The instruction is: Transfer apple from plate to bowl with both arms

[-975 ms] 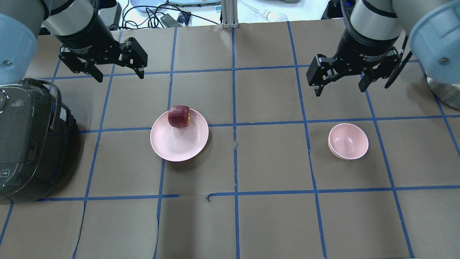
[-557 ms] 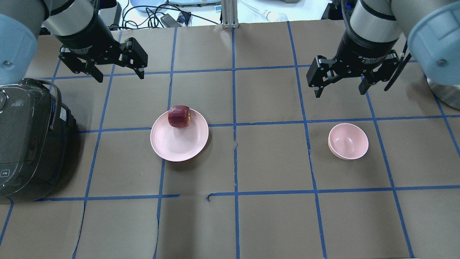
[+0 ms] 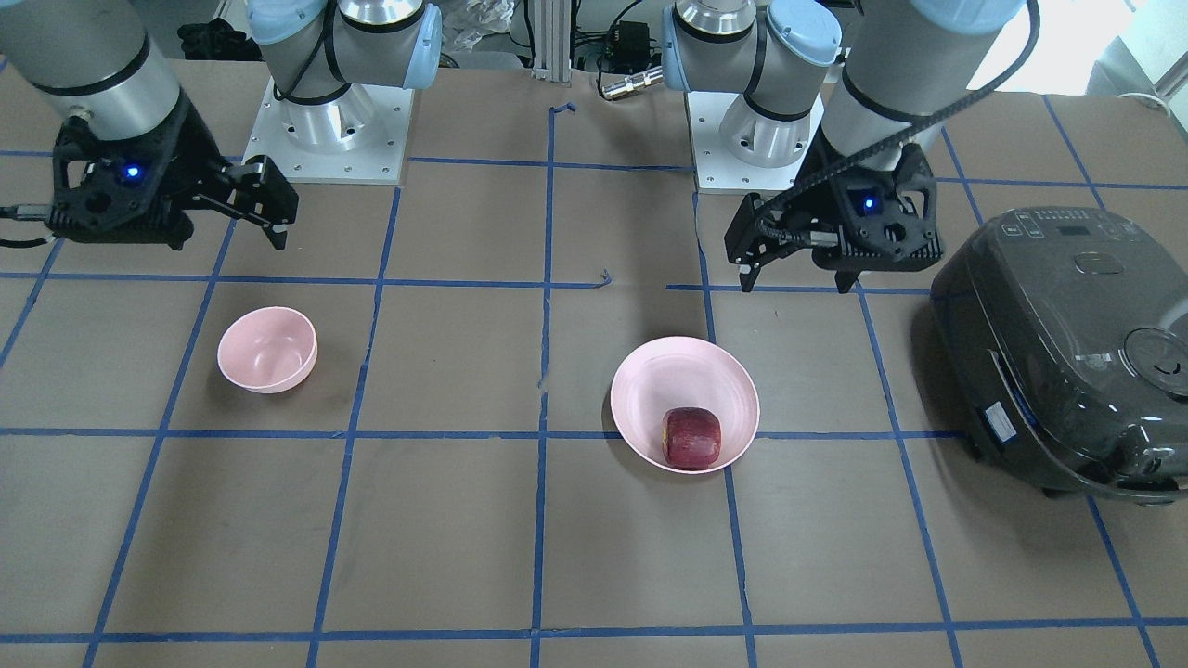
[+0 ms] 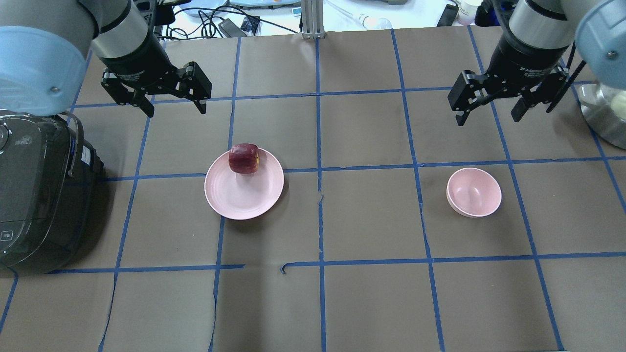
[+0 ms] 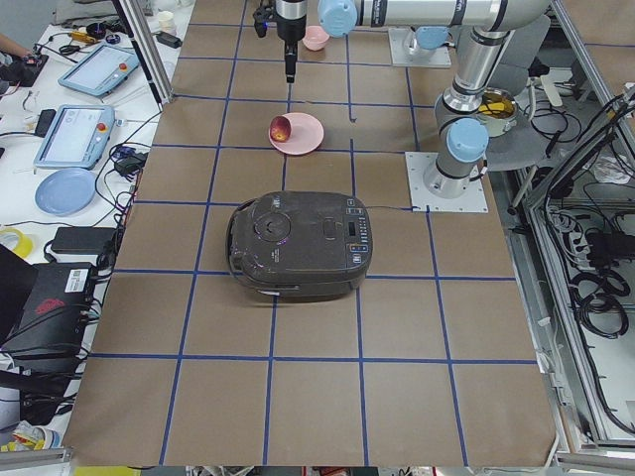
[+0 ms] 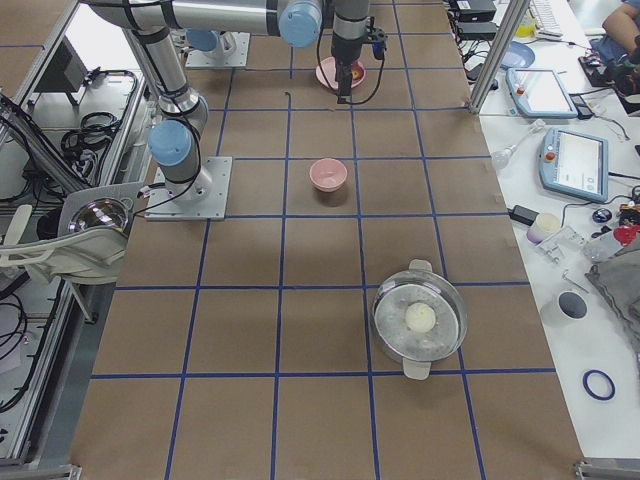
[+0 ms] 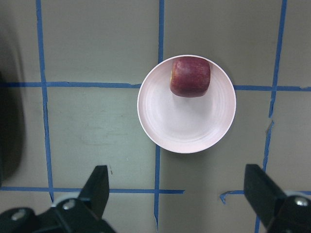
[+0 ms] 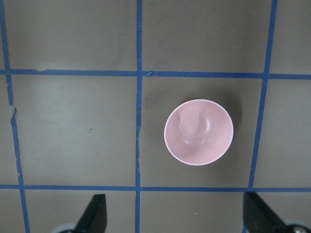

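Observation:
The dark red apple (image 4: 243, 158) lies on the far rim area of the pale pink plate (image 4: 244, 198), also seen in the left wrist view (image 7: 190, 76) on the plate (image 7: 180, 126). The small pink bowl (image 4: 473, 191) stands empty to the right, and shows in the right wrist view (image 8: 198, 132). My left gripper (image 4: 176, 110) is open and empty, raised beyond and left of the plate. My right gripper (image 4: 488, 120) is open and empty, raised beyond the bowl. In the front view the apple (image 3: 691, 436), plate (image 3: 668, 380) and bowl (image 3: 267, 350) stand apart from both grippers.
A black rice cooker (image 4: 39, 190) stands at the table's left edge, near the left arm. A metal pot (image 4: 604, 117) sits at the right edge. Brown paper with blue tape lines covers the table (image 4: 371, 215).
Both grippers have shifted to the right in the overhead view and look a little smaller. Both stay open. The apple, plate and bowl have not moved.

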You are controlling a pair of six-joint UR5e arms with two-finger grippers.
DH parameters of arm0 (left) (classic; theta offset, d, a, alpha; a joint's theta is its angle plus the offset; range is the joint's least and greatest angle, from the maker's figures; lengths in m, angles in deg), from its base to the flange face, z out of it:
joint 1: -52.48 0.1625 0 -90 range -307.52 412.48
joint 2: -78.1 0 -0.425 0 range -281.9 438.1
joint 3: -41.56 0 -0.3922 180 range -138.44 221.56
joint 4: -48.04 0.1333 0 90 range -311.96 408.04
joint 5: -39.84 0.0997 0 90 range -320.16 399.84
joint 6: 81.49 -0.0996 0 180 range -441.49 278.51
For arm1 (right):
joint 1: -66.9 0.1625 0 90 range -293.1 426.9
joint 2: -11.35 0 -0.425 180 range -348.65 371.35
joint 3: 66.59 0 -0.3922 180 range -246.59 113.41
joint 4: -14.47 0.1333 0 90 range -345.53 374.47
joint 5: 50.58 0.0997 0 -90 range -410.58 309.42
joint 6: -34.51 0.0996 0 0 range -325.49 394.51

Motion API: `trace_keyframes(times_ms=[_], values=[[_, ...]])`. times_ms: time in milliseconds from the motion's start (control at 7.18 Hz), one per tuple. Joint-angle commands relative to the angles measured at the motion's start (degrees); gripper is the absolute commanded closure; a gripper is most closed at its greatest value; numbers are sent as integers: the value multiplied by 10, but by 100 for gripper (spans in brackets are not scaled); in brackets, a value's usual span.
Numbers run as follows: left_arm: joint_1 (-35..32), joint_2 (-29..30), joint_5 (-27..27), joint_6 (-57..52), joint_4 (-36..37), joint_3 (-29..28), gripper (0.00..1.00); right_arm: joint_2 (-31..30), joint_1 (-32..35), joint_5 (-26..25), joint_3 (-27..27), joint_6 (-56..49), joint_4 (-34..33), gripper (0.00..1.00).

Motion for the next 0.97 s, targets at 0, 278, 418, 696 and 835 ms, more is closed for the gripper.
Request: trace_keyframes(times_ms=[0,278,418,696,835], values=[[-5,55,-1,-8,95,48,0,39,-80,6,-16,-42,-1,0],[-13,112,-1,-5,189,82,0,85,-118,7,-55,-143,-86,0],[-17,135,1,-4,208,82,0,110,-121,6,-84,-201,-110,0],[-25,166,-3,27,248,82,0,161,-128,-1,-123,-176,-146,1],[-34,179,0,30,249,82,0,178,-128,1,-125,-175,-147,6]])
